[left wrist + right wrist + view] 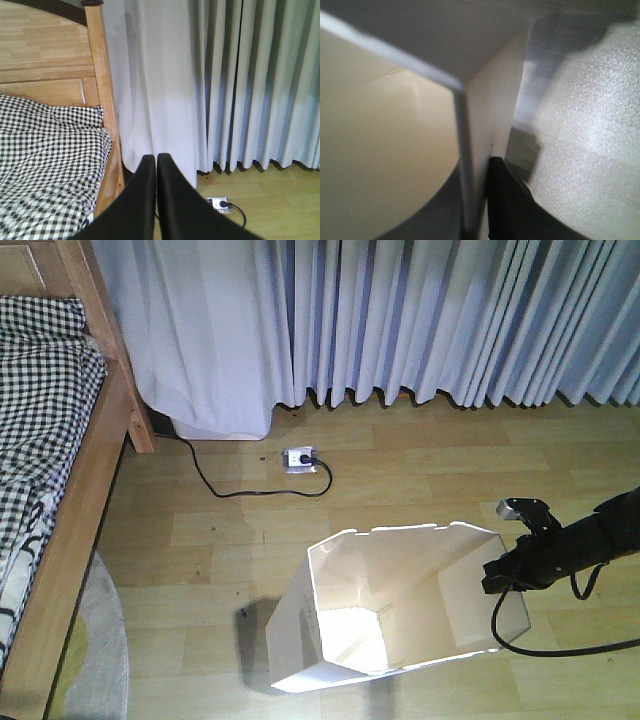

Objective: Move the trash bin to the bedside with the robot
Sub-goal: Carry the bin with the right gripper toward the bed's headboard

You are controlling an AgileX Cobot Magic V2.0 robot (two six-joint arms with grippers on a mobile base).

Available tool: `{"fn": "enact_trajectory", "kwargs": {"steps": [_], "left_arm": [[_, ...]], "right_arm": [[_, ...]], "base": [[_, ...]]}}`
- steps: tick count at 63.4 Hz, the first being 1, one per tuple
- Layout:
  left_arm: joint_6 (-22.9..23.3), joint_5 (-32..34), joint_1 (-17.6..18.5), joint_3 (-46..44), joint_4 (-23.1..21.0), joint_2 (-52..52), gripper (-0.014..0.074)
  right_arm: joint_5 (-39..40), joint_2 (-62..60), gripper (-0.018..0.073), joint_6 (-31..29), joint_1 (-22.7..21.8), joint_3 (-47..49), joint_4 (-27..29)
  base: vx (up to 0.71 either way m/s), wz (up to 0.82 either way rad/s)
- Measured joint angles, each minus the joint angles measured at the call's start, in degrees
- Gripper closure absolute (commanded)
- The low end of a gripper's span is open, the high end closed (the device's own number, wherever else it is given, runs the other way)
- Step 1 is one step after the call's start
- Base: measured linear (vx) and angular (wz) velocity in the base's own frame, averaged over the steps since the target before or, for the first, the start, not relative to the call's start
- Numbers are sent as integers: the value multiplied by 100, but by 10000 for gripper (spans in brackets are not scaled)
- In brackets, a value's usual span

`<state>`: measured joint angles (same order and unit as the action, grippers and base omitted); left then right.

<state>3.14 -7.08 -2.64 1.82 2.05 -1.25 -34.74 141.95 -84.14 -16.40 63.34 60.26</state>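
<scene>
White thin-walled plastic trash bin (400, 590) stands on the light plank floor (560, 460), centre foreground. Black right gripper (497, 575) sits at its right wall, apparently with the rim between its fingers; the wrist view is blurred. Light-brown wooden bed frame (85, 470) lies left, well apart. Metal floor socket (300, 458) lies between bin and pleated curtains (420, 320) behind.

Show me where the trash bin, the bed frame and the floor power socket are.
trash bin (400, 575), exterior front-facing view, inner face of its far wall.
bed frame (75, 520), exterior front-facing view, wooden side rail.
power socket (299, 458), exterior front-facing view, its top face on the floor.
</scene>
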Motion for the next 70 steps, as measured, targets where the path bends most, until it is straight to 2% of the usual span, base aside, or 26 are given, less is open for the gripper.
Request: {"fn": "enact_trajectory", "kwargs": {"steps": [70], "left_arm": [[0,0,0,0,0,0,603]], "right_arm": [[0,0,564,0,0,0,0]], "base": [[16,0]]}}
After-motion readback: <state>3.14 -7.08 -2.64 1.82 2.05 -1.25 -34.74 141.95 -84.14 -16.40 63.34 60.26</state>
